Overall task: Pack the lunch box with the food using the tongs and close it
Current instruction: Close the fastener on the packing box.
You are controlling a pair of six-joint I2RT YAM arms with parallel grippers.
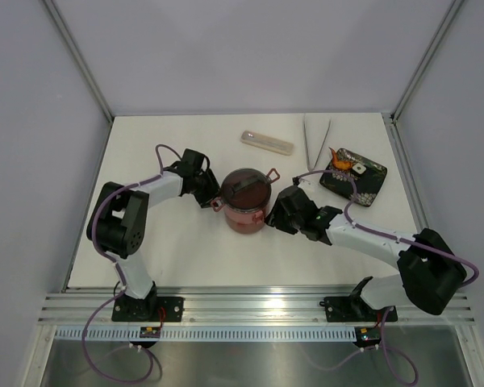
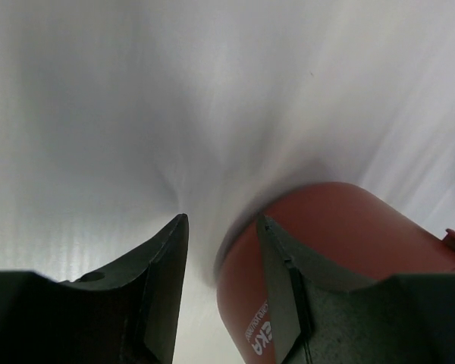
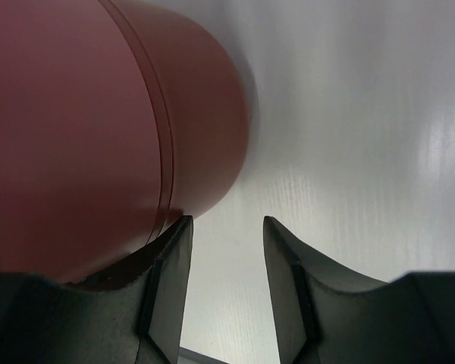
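Lunch box (image 1: 246, 197) sits mid-table; tongs (image 1: 315, 141), tray (image 1: 373, 184) and beige case (image 1: 267, 142) lie beyond.

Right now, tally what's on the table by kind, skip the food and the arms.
lunch box, stacked: 1
tongs: 1
cutlery case: 1
tray: 1
Total: 4

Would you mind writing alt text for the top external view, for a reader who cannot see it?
A round maroon lunch box stands on a white table between the left gripper and the right gripper, both open close beside it. Farther back lie a pale beige case, silver tongs, and a black tray holding orange food.
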